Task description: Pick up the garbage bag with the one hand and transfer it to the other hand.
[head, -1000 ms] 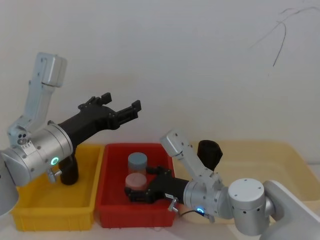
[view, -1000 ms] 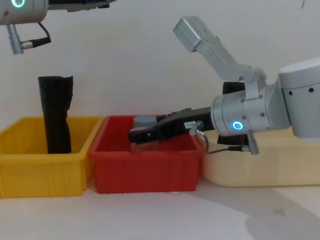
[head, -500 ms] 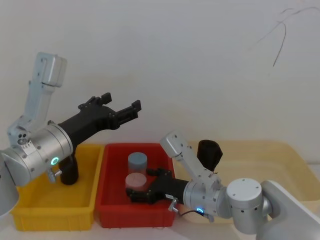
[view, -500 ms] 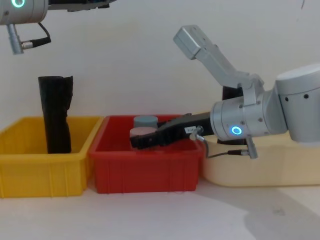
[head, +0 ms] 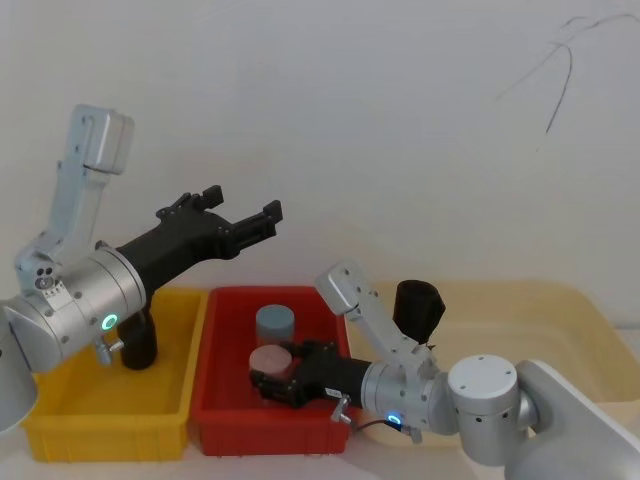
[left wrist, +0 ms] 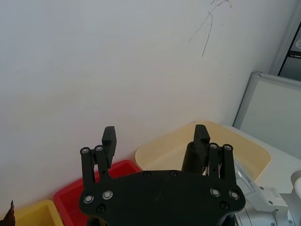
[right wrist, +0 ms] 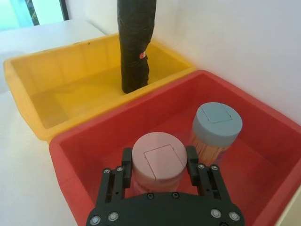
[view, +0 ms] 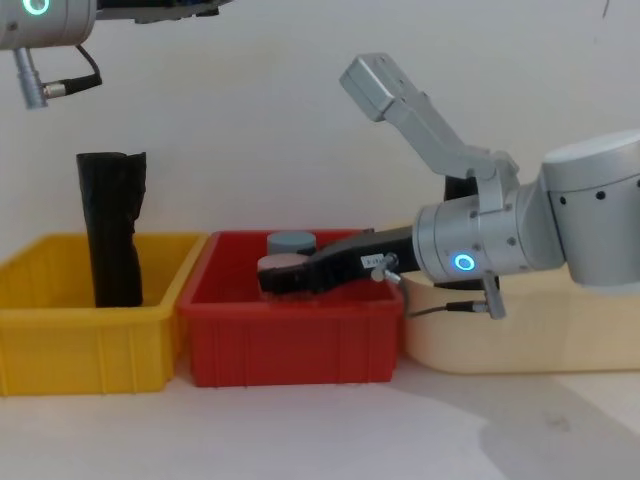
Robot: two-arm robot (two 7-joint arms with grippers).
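Observation:
The garbage bag (right wrist: 136,42), a tall black roll with a small red label mark, stands upright at the back of the yellow bin (right wrist: 56,56). From the chest it rises well above the bin rim (view: 112,230). My right gripper (right wrist: 159,162) is low inside the red bin (right wrist: 84,141), open, one finger on each side of a pink-lidded jar (right wrist: 157,148); I cannot tell if the fingers touch it. My left gripper (head: 245,215) hangs open and empty, high above the gap between the yellow and red bins.
A grey-blue-lidded jar (right wrist: 217,123) stands behind the pink one in the red bin (head: 215,420). A plain black roll (head: 418,305) stands in the beige tub (head: 560,310) on the right. The three containers sit side by side against a white wall.
My right gripper has slid a little further left in the red bin, closing in around the pink-lidded jar. The left arm and the garbage bag have not moved.

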